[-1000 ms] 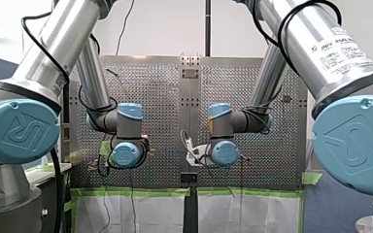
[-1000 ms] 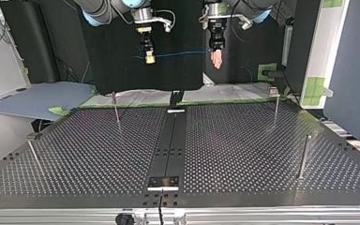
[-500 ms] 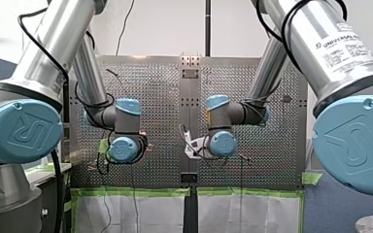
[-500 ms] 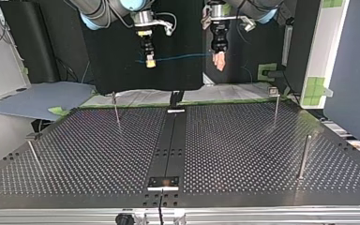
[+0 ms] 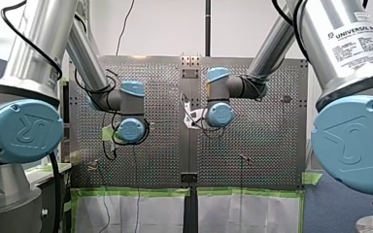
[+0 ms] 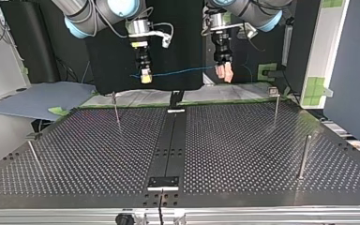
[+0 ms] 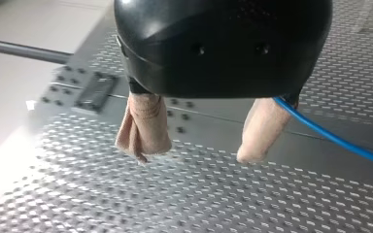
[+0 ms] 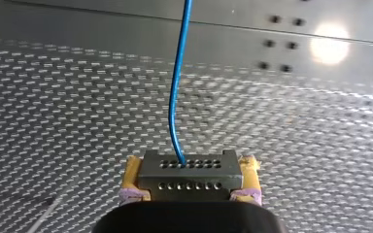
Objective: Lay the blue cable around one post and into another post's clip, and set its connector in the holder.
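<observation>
Blue and nearly taut, the cable (image 6: 178, 72) hangs in the air between the 2 arms, above the far edge of the surface (image 6: 243, 154). My right end effector (image 6: 144, 75) is clamped on the connector (image 8: 188, 174), a grey block with 2 rows of holes pinched between yellow pads (image 8: 132, 170). The cable rises out of the block ahead of it. My left end effector (image 7: 196, 154) stands wide, its 2 beige pads (image 7: 145, 124) plainly apart. The cable comes out from behind a pad and runs off toward the other arm. Whether that pad merely hooks the cable or the cable is caught higher up, the wrist view does not show.

Against the pictures from 1.0 s ago, both end effectors sit lower in the top view and nearer the surface. In the front view both wrists have climbed up the view, out over the perforated plate. The 2 end effectors also seem a little farther apart, so the span of cable between them is longer. The hold on the connector looks unchanged.

I judge this to be the carry: the pair is bringing the cable out over the surface together. The routing itself is not begun. The cable touches no post, the post (image 6: 275, 107) at the top view's right being the closest to my left arm, and the connector is not yet set down.
</observation>
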